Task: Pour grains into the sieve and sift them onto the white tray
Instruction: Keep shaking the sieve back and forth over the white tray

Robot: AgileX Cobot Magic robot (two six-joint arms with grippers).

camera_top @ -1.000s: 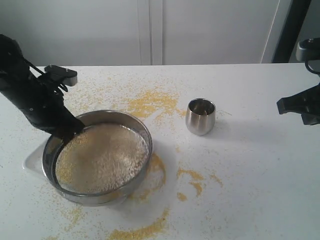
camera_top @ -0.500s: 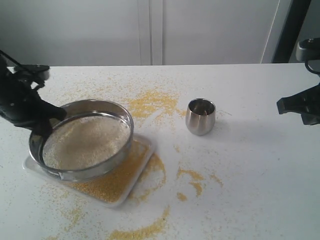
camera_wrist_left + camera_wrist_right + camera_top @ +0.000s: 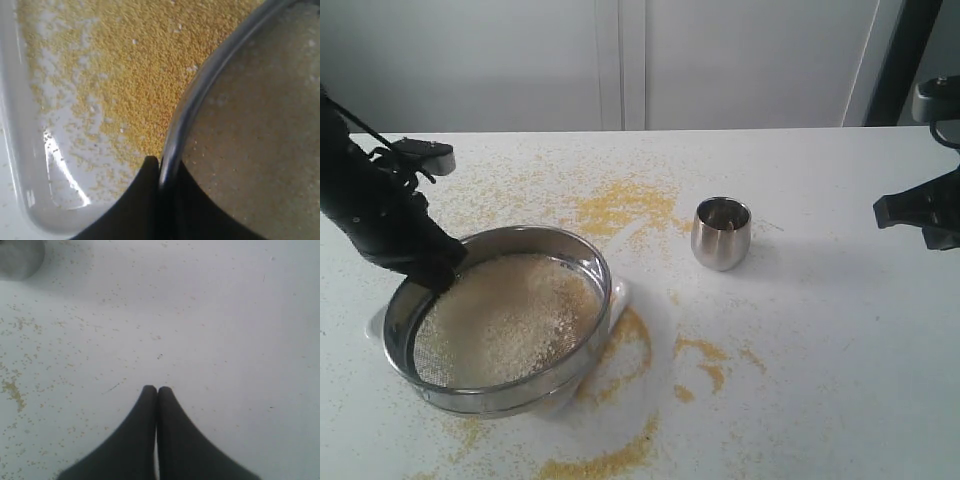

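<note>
Seemingly mid-sift, the left claw (image 3: 444, 272) clamps the sieve (image 3: 525, 397) by its rim at lower left, whitish grains (image 3: 505, 315) on its mesh above the tray (image 3: 30, 165) dusted yellow, while the right claw (image 3: 157, 391) hangs pressed together, empty, at right; next calls for shaking squarely over the tray.

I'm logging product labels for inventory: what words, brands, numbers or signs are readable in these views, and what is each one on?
None: no text can be read in any view.
The sieve, the steel cup, the white tray and the table show plain surfaces with no label, brand, number or sign.
The left end effector and the right end effector show plain black, with no marking visible.
</note>
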